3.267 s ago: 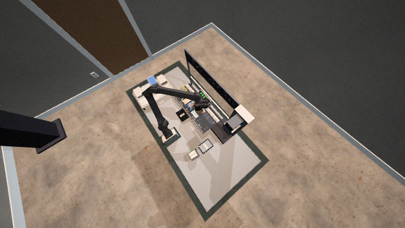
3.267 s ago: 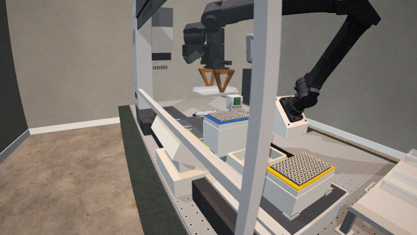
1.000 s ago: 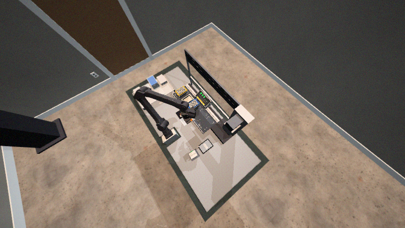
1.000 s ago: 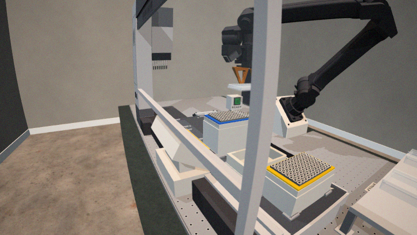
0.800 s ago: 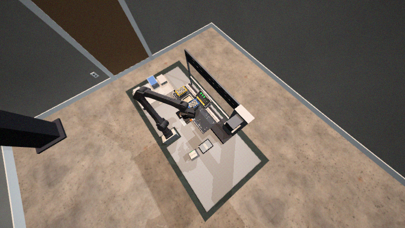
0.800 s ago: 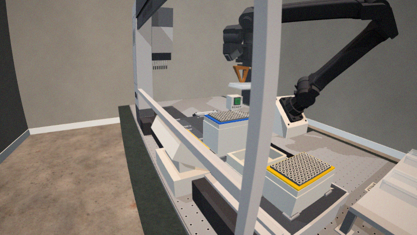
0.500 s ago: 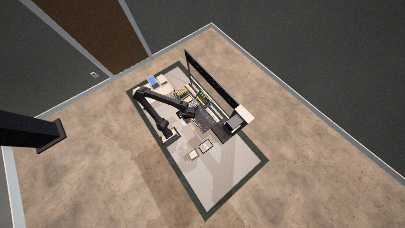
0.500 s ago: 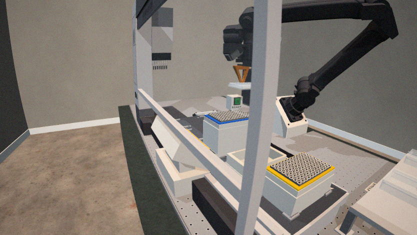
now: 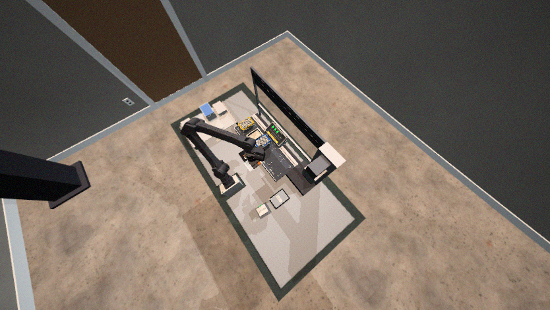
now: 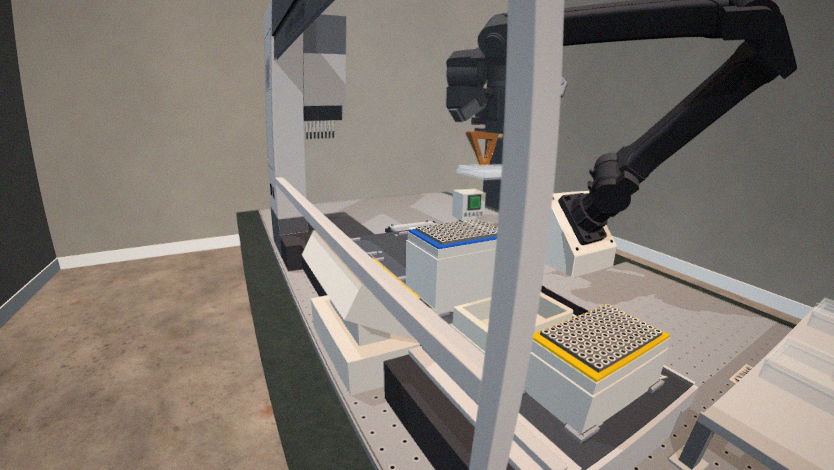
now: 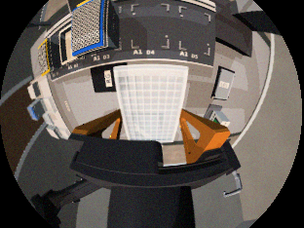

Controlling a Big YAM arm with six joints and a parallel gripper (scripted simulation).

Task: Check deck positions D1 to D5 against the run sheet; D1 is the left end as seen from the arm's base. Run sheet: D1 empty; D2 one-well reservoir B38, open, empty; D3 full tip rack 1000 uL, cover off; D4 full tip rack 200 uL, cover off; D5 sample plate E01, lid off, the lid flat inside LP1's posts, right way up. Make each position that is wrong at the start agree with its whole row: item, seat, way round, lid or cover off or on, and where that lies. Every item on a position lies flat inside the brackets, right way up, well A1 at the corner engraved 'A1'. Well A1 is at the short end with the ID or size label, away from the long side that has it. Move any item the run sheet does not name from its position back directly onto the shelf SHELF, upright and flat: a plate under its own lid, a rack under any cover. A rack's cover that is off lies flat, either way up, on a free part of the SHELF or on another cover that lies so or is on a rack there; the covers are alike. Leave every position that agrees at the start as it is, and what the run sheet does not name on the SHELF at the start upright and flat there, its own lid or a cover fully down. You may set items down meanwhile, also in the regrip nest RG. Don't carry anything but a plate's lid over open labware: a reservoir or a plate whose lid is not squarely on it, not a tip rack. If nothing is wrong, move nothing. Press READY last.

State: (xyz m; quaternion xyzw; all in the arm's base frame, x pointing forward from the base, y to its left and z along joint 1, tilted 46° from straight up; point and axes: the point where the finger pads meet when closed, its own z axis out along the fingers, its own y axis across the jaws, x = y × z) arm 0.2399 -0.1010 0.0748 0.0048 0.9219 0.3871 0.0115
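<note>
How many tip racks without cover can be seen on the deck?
2. A blue-rimmed tip rack stands further along the deck row, and a yellow-rimmed tip rack at the near end, with an open reservoir between them. The frame post may hide more.

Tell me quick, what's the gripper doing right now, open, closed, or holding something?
Gripper: closed on a flat white gridded plate or lid, held level in the air above the bench on the arm's side of the deck; which of the two cannot be told.

Matte black jointed arm [image 10: 688, 113] ending in orange triangular pincer [image 11: 151, 133].
</note>
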